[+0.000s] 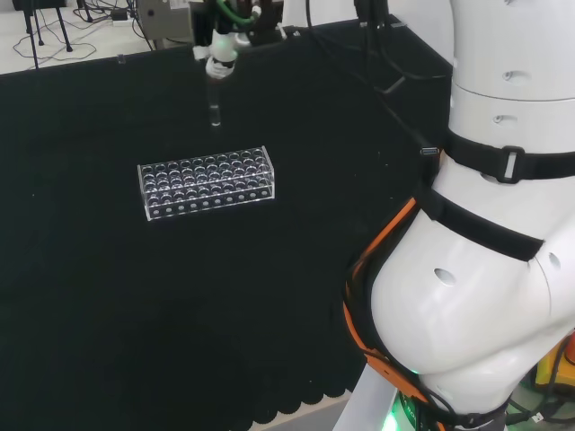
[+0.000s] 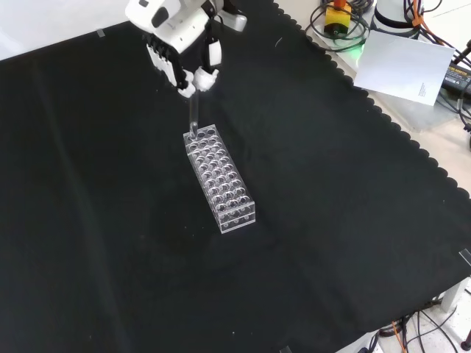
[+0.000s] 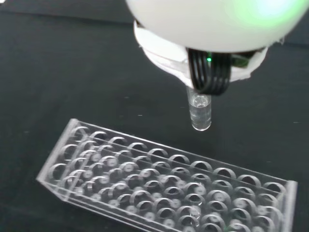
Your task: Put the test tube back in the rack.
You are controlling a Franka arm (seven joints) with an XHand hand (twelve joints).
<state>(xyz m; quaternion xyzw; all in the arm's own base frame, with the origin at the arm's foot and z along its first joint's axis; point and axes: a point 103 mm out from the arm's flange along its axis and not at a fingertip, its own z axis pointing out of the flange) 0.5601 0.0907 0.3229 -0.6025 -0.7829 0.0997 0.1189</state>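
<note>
My black and white hand (image 2: 179,45) pinches the clear glass test tube (image 2: 194,118) by its top, so it hangs upright, mouth up, for a straight drop. The clear plastic many-holed rack (image 2: 219,176) sits just below my fingertips; the tube's tip seems above it, near one end.

**Surroundings: table covering and items off its edge**

The table (image 2: 331,220) is covered in black cloth with a scalloped hem, seen along its right side in the front view. Past that hem, at upper right, a white sheet of paper (image 2: 405,66) lies flat. Beside it sits a yellow and red unit (image 2: 338,15), possibly a stop button, ringed by coiled black cables (image 2: 324,33). In the head view, loose cables (image 1: 108,13) trail over the pale floor beyond the table's far edge.
</note>
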